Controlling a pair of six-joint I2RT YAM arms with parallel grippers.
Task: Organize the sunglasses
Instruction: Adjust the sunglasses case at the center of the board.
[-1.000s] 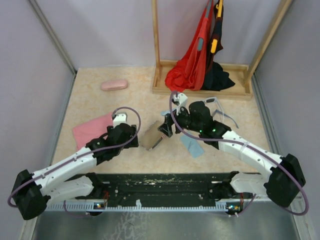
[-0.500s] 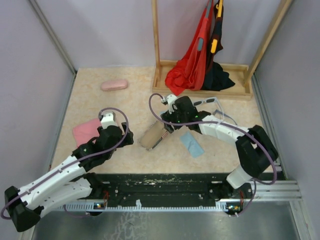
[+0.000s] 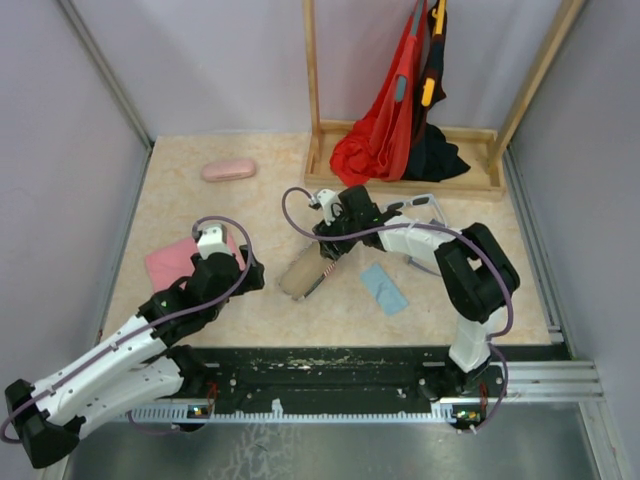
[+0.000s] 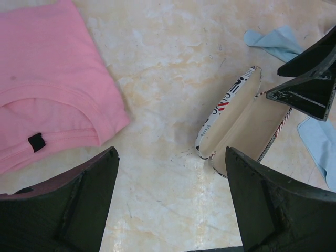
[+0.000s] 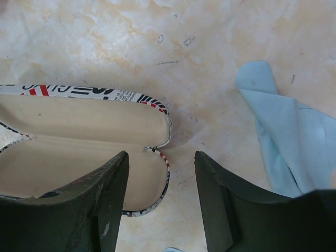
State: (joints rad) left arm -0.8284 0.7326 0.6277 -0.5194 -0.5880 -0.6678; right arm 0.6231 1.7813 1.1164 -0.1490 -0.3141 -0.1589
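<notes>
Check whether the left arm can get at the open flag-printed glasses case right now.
Probably yes: only bare tabletop separates the open left gripper from the flag-printed glasses case, though the right gripper crowds its far end.

light: bright, even, from above | shadows: soft, faint | focus: sharp in all views
</notes>
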